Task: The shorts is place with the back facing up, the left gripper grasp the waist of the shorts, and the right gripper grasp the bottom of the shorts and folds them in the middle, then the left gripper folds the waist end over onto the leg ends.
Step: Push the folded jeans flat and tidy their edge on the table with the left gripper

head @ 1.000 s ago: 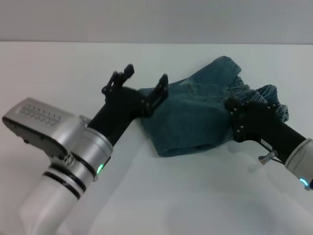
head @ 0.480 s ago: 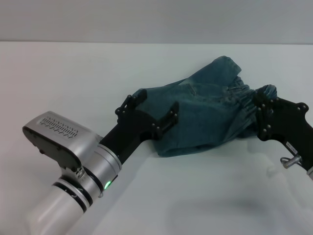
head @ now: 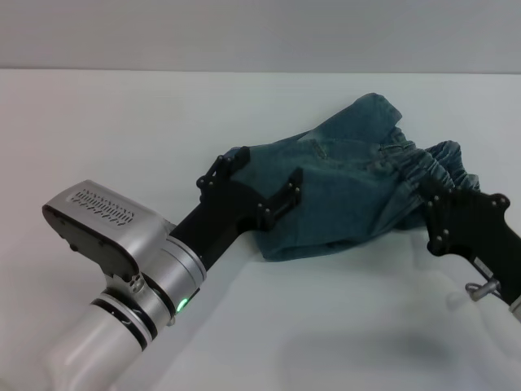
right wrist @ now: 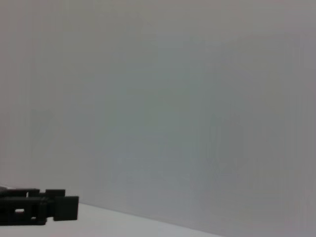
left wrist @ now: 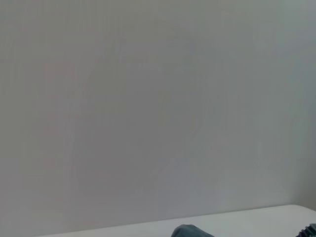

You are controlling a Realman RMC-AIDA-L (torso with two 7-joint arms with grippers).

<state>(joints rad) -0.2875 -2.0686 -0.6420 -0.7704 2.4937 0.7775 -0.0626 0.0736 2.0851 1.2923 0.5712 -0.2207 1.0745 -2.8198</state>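
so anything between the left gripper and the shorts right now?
Nothing visible. In the head view the left gripper is open and already at the near-left edge of the folded shorts, its fingers over the denim. Only white table surrounds them. The right gripper sits at the gathered waist.

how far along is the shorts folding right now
Done, it seems: the shorts lie bunched in a folded heap, the gathered waist on the right. In hand: the left gripper, open, sits at the heap's left edge; the right gripper is by the waist. Left: the heap looks untidy.
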